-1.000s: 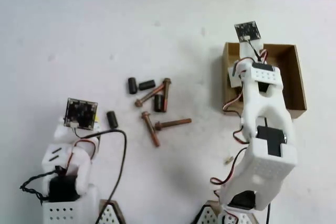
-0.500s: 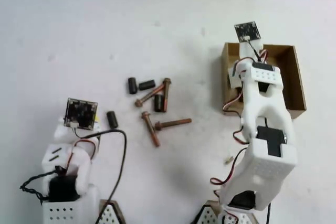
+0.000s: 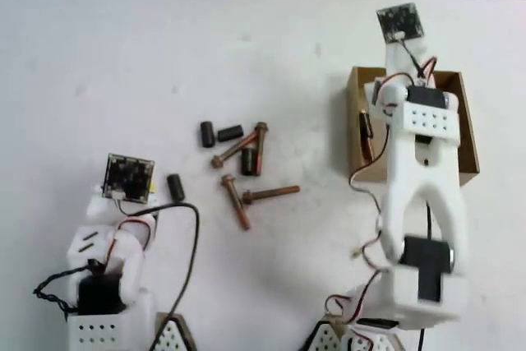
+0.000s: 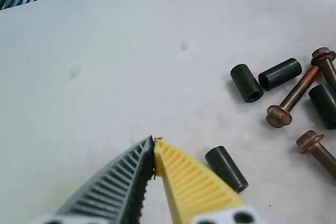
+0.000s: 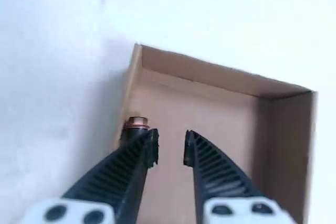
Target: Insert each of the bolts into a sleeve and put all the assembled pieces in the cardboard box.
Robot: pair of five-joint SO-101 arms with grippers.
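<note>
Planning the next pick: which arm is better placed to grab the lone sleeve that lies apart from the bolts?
Left. The left hand sits shut right beside that sleeve. The right hand is open over the box, farther off.

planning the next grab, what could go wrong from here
1. The right arm's open jaws hang over the box, close to the assembled piece by its wall; pulling back could snag the piece or nudge the box.
2. The loose bolts and sleeves lie bunched, some touching; a grab there may knock or roll neighbours away.
</note>
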